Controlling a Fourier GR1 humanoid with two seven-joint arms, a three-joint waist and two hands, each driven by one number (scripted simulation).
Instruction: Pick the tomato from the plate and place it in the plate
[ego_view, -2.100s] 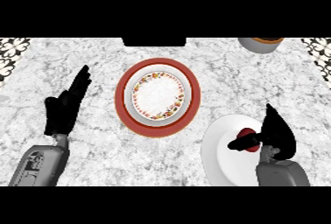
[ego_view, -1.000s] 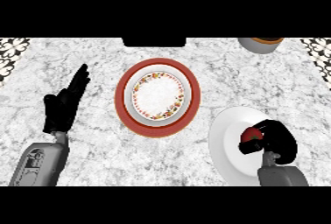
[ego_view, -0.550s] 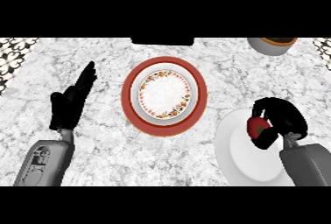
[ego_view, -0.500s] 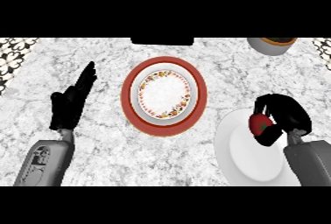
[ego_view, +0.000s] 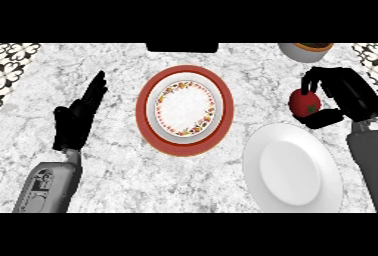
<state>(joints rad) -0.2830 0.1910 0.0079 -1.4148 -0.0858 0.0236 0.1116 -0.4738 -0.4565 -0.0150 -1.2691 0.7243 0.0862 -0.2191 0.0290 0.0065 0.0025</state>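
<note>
My right hand (ego_view: 345, 96) is curled round a red tomato (ego_view: 303, 102) with a green stalk, holding it above the counter just beyond the far right rim of a plain white plate (ego_view: 294, 171). That white plate lies bare at the lower right. In the middle of the counter sits a red-rimmed plate (ego_view: 184, 111) with a white, flower-patterned centre and nothing on it. My left hand (ego_view: 77, 117) rests open at the left, fingers pointing up and away.
A grey bowl (ego_view: 306, 50) with brown contents stands at the far right edge of the marble counter (ego_view: 103, 165). A dark object (ego_view: 181, 47) lies at the far edge behind the red-rimmed plate. Patterned tiles show in both far corners.
My right hand closed on the tomato over the white plate, then lifted it up and away from me, off the plate's far rim. The left hand stayed where it was.
</note>
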